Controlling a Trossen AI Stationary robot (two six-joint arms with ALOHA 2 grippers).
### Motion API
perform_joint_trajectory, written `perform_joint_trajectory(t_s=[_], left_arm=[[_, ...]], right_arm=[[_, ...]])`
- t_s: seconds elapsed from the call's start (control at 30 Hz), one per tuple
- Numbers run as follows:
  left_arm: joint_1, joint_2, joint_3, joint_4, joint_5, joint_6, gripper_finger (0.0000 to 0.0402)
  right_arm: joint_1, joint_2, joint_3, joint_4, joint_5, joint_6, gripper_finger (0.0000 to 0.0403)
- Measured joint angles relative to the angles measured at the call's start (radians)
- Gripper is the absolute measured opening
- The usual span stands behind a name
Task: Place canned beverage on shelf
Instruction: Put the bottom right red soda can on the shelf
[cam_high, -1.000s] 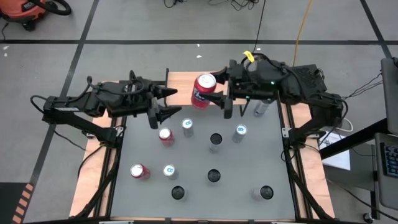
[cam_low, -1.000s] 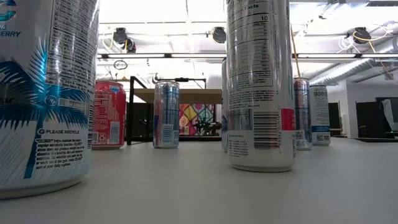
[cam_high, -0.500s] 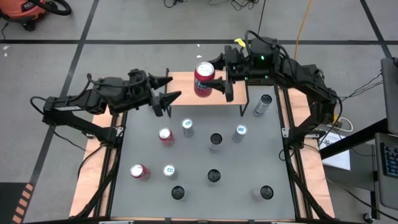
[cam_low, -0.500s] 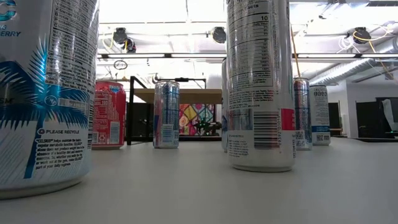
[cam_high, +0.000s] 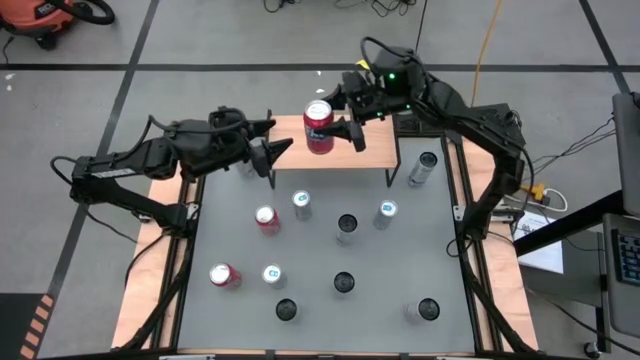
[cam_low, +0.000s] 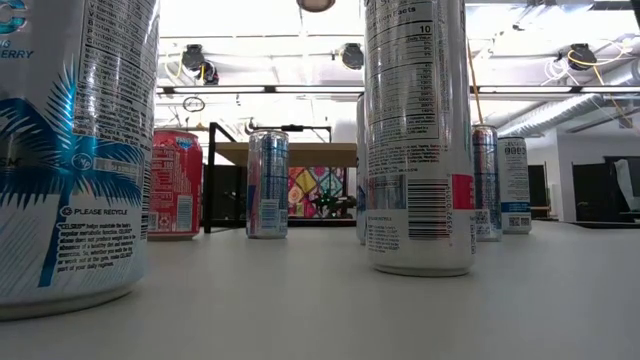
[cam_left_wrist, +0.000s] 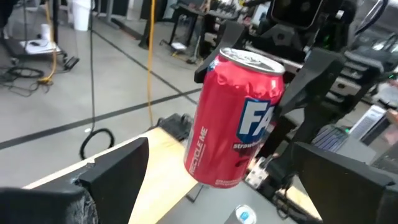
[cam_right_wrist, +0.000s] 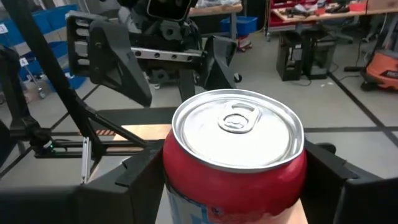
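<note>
Right gripper (cam_high: 341, 108) pinches the red soda can (cam_high: 318, 127) by its sides, one finger on either flank, as the right wrist view confirms; can top with pull tab faces up, long axis roughly upright with a slight lean in the left wrist view. In the high view the can sits upper centre of the frame, held above the wooden top of the shelf (cam_high: 372, 147), toward that top's left part; how high it hangs over the wood I cannot tell. Left gripper (cam_high: 266, 150) is spread wide and empty, just left of the can with its fingers pointing at it, not touching. The right arm is the one carrying; the left is getting set to take the can. Judgement: the coming move brings the can left toward the open left gripper, as for a handover; the lean needs correcting before the can is set down or the base may land on an edge and tip. Other cans stand apart on the grey tabletop (cam_high: 395, 270) below the shelf in the frame, clear of this move
</note>
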Motion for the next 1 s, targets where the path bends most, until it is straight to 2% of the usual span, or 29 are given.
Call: perform_joint_trajectory(t_s=[0.17,0.43,0.53,0.73,1.0], left_arm=[[0.032,0.000,0.000,-0.015,0.009,0.012,0.0398],[0.114,0.000,0.000,-0.004,0.239,0.041,0.0398],[0.132,0.000,0.000,-0.005,0.294,0.043,0.0398],[0.141,-0.007,0.000,-0.005,0.306,0.064,0.0398],[0.139,-0.027,0.000,-0.018,0.350,0.057,0.0398]], right_arm=[[0.000,0.026,-0.001,-0.001,0.001,0.000,0.0254],[0.000,0.051,-0.002,-0.008,0.005,0.098,0.0254],[0.005,0.048,-0.002,-0.001,0.006,0.108,0.0254],[0.011,0.049,-0.002,-0.010,0.008,0.184,0.0254],[0.031,0.049,-0.002,-0.009,0.008,0.190,0.0254]])
